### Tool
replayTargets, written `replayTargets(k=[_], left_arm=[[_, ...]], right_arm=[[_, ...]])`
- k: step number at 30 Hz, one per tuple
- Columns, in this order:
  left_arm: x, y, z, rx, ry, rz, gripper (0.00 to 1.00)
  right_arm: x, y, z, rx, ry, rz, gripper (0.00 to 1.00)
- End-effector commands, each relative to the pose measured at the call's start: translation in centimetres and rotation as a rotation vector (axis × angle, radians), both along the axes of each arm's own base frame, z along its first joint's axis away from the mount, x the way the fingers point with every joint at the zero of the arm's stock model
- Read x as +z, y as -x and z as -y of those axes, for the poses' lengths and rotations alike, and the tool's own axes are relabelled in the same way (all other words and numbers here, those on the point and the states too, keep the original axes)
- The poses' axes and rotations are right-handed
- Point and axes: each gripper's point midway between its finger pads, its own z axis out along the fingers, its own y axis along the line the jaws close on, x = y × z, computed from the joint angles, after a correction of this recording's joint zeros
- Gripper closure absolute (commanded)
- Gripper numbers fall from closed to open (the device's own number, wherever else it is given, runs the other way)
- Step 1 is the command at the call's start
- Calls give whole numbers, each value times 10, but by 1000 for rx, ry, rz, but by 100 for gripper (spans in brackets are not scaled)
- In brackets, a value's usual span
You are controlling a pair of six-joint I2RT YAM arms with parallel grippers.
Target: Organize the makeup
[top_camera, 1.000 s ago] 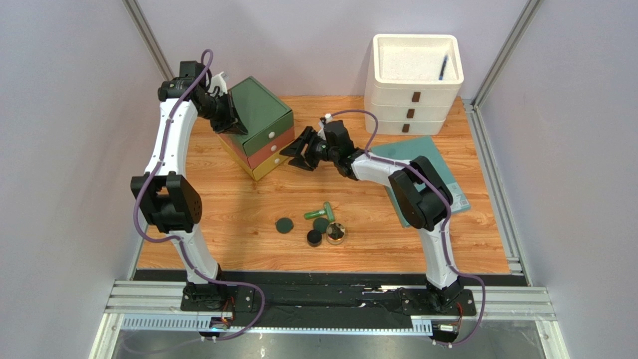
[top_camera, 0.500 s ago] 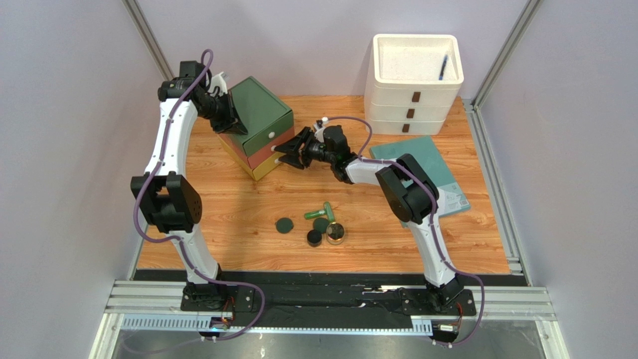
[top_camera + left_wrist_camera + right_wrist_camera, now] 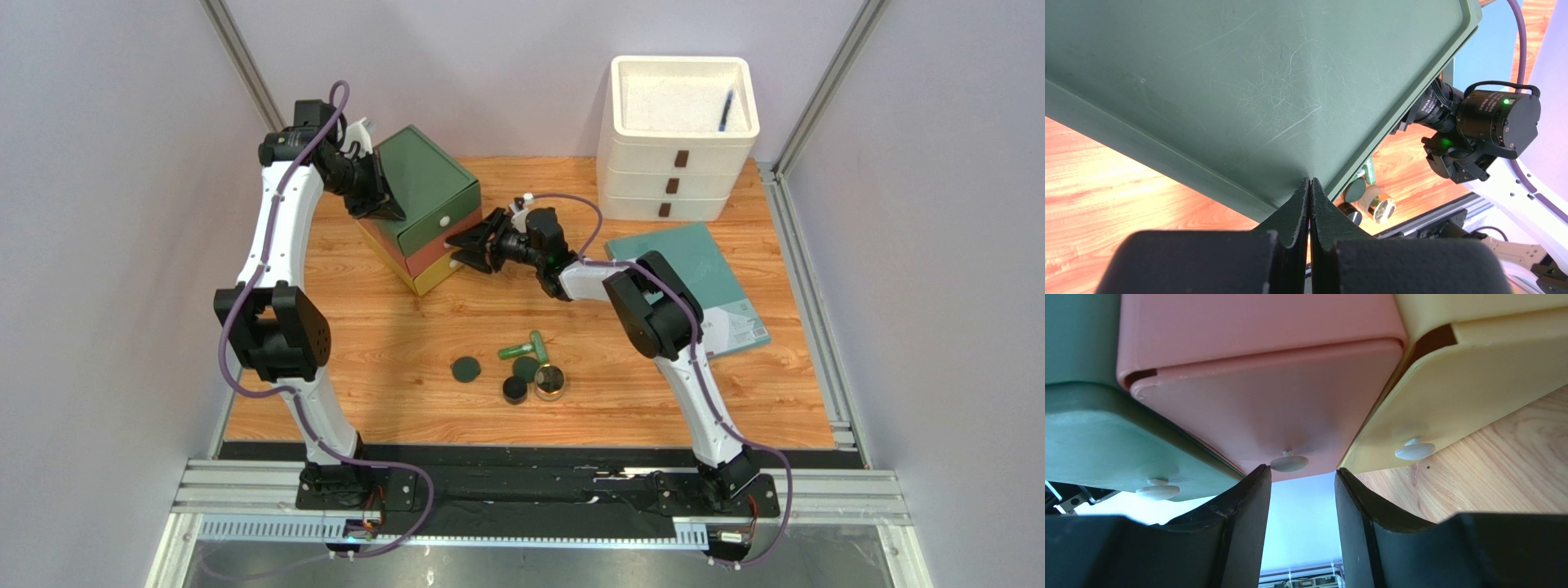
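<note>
The makeup lies mid-table: a dark green compact (image 3: 465, 369), a bright green tube (image 3: 525, 347), a dark jar (image 3: 515, 390) and a gold-rimmed jar (image 3: 551, 382). No clear bottles show. A small chest (image 3: 423, 202) has green, pink and yellow drawers. My left gripper (image 3: 368, 196) is shut, its tips (image 3: 1309, 184) resting against the chest's green top (image 3: 1260, 79). My right gripper (image 3: 472, 249) is open at the drawer fronts. In the right wrist view its fingertips (image 3: 1300, 474) flank the pink drawer's white knob (image 3: 1289, 461), with the knob just beyond them.
A white three-drawer unit (image 3: 677, 153) stands at the back right with a blue pen (image 3: 726, 110) in its top tray. A teal book (image 3: 711, 288) lies under the right arm. Green (image 3: 1157, 491) and yellow (image 3: 1414, 450) drawer knobs sit either side of the pink one.
My right gripper has moved slightly left, closer to the chest's drawer fronts. The left arm and the makeup have not moved.
</note>
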Motion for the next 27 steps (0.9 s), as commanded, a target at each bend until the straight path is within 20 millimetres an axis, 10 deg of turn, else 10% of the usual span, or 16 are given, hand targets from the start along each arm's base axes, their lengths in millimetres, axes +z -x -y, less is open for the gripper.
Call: replayTargets(k=[1, 16, 27], left_arm=[[-43, 21, -33, 19, -165, -153, 100], [-44, 21, -34, 17, -171, -151, 100], [-46, 23, -36, 9, -185, -160, 100]], right_arm=[[20, -4, -6, 3, -62, 48, 54], [14, -16, -10, -19, -67, 26, 60], [8, -21, -11, -32, -70, 7, 86]])
